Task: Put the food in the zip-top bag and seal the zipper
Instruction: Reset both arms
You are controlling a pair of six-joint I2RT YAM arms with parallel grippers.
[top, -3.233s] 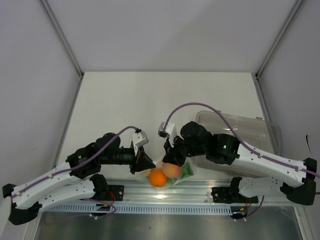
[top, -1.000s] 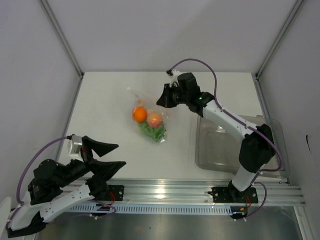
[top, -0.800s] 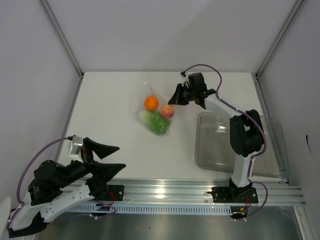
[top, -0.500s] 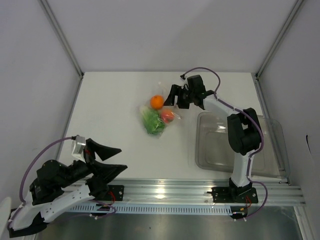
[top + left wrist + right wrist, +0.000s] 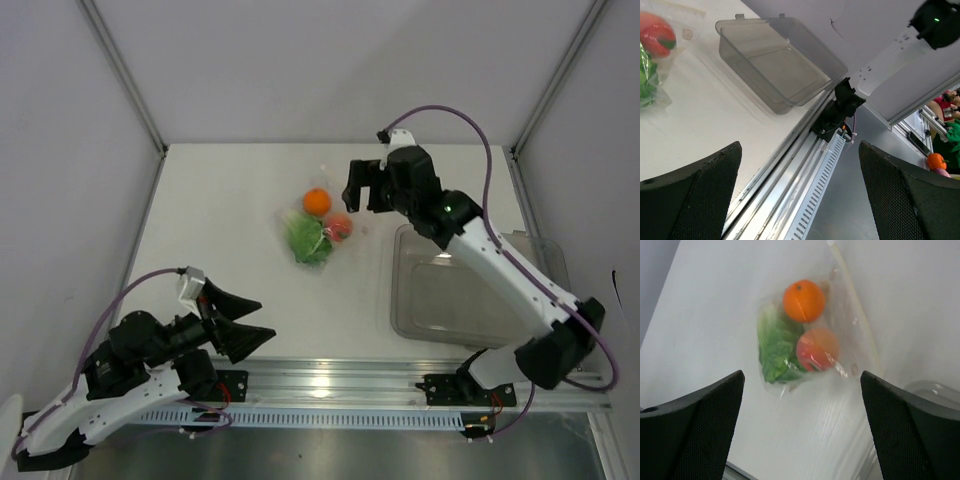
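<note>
Bag location: zip-top bag [image 5: 318,225] lies flat on the counter [image 5: 220,200], toward the far side, left of the clear tray [image 5: 430,300] and apart from it.
Contents: food [image 5: 790,340] shows through the film, with the orange [image 5: 317,201] at the far end, the reddish fruit [image 5: 340,227] to the right and the lettuce [image 5: 305,240] at the near left. No pale egg-like piece can be made out.
Zipper: zipper [image 5: 855,310] reads as a pale strip along the bag's right edge. Whether it is pressed shut cannot be told.
Right hand: right hand [image 5: 365,192] hovers just right of the bag, fingers [image 5: 690,430] spread wide, holding nothing.
Left hand: left hand [image 5: 262,320] is raised at the near left, fingers apart and empty, well apart from the bag.
Weight: probably light, as these are small toy pieces in thin plastic.
Feel: the film looks soft, crinkly and likely slippery. The pouch should sag when lifted, and the round pieces would roll to the lowest corner.
Where to hold: pinch the flat margin at the zipper strip, which is likely the stiffest part, rather than the bulges over the fruit.
Sealing grip: one hand pinning one end of the strip while the other pinches along it seems the safest approach.
Risk: a pinch on loose film alone may slip or crumple the mouth.
</note>
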